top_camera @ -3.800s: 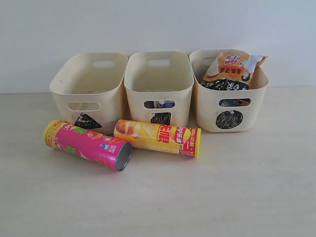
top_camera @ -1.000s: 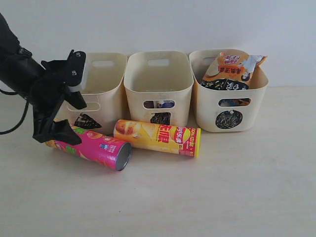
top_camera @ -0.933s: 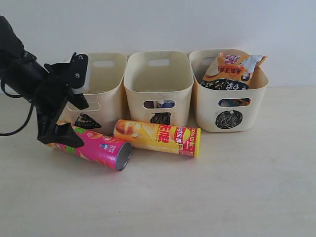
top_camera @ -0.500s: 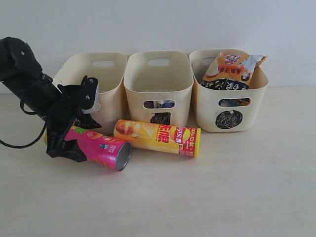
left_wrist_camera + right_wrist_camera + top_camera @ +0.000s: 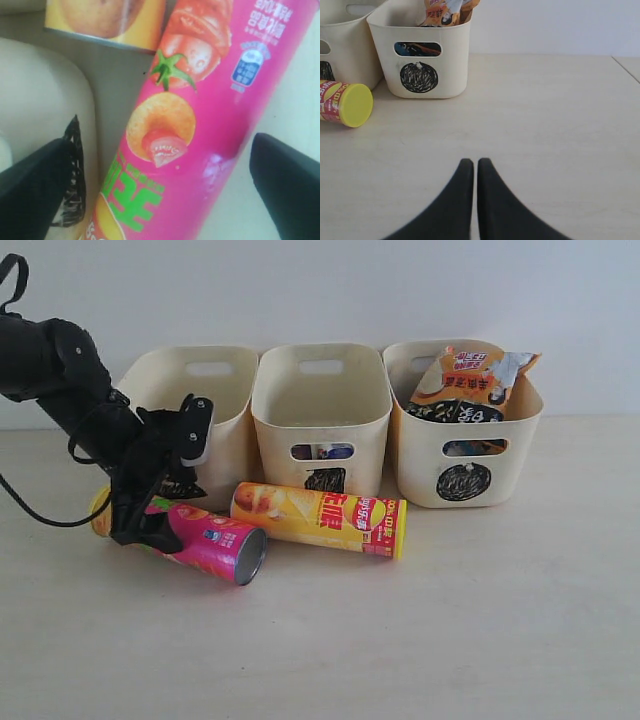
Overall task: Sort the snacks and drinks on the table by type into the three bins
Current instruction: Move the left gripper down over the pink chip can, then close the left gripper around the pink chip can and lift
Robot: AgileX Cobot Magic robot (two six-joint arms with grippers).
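Note:
The magenta tube lies on the table in front of the triangle bin. My left gripper is open and straddles its left end. In the left wrist view the magenta tube lies between the two fingers, with a gap on each side. The yellow-red tube lies beside it, in front of the square bin. The orange-black bag sticks out of the circle bin. My right gripper is shut and empty over bare table.
A carton shows through the square bin's slot. A blue bag shows through the circle bin's slot. The triangle mark is close beside one left finger. The yellow tube's lid faces the right arm.
The left arm came in from the left, dropped down and shifted right, so its open gripper now straddles the magenta tube. The tubes and bins have not moved.

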